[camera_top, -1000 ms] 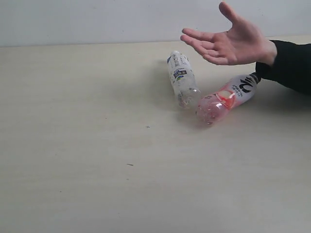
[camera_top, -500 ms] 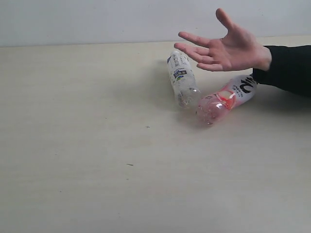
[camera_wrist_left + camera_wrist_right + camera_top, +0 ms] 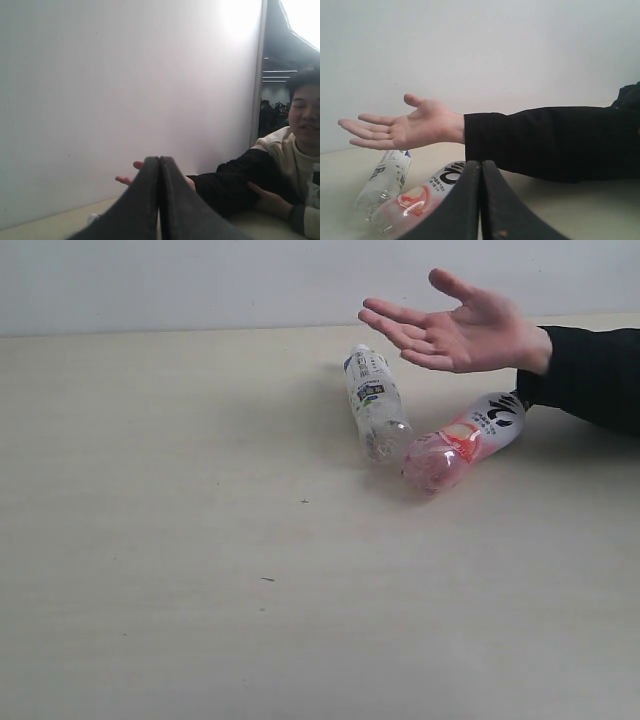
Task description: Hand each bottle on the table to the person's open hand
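Pale beige counter (image 3: 200,560) with a plain white wall (image 3: 200,280) behind it, that's pretty much the whole scene in the exterior view. Only two bottles show up, both lying on their sides a bit right of the middle. First one is a clear bottle (image 3: 375,405) with a white printed label, white cap pointing toward the wall and base toward the camera. It looks see-through all the way down, and honestly I can't tell if there's any liquid in it. Second is a pink bottle (image 3: 462,442) with a white label and big black lettering. Its base is toward the camera too, and the neck end runs up to the black sleeve (image 3: 590,375), so the cap is hard to make out. The pink tint fills the base half, but whether that's drink or just coloured plastic I can't say. The two bases sit just beside each other in a sort of V, and I can't tell if they actually touch. The person's open hand (image 3: 455,330) hovers palm up with fingers spread, raised above the counter over the far ends of the bottles, touching neither. Neither robot arm shows in the exterior view. In the left wrist view the left hand (image 3: 159,162) is clenched, fingers pressed flat together with nothing between them. Same deal in the right wrist view: right hand (image 3: 480,165) clenched tight on nothing, with both bottles and the open palm out in front of it.
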Controlling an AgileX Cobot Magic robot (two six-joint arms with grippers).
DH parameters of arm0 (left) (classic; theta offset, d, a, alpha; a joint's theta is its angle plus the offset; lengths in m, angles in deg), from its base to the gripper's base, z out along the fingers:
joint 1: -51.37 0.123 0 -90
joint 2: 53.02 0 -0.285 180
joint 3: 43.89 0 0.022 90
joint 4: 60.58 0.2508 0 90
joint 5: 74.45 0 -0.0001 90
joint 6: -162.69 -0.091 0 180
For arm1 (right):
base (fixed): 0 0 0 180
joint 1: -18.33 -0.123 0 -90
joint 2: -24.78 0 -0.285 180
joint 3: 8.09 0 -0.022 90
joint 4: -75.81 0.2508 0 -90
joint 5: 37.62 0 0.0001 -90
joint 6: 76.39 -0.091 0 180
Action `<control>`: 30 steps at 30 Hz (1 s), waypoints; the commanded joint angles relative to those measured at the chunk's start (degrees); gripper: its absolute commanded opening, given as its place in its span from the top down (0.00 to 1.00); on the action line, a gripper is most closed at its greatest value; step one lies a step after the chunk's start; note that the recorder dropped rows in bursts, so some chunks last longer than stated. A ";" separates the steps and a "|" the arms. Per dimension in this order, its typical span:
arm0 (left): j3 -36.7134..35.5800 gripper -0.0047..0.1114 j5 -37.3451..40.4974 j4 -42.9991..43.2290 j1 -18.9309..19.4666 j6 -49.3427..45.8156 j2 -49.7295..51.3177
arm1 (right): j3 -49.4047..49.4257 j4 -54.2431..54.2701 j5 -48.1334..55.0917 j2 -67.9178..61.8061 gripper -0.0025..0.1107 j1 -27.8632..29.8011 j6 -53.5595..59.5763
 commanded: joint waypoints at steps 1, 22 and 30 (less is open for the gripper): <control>8.08 0.96 -2.65 -2.35 0.17 -0.56 12.19 | 0.32 -0.04 -0.63 0.35 0.98 -0.08 0.13; 51.42 0.96 34.52 -2.66 9.80 -10.92 52.83 | 0.32 -0.04 -0.63 0.35 0.98 -0.08 0.13; 64.45 0.96 51.43 -2.78 9.89 -5.97 68.58 | 0.32 -0.04 -0.63 0.35 0.98 -0.08 0.03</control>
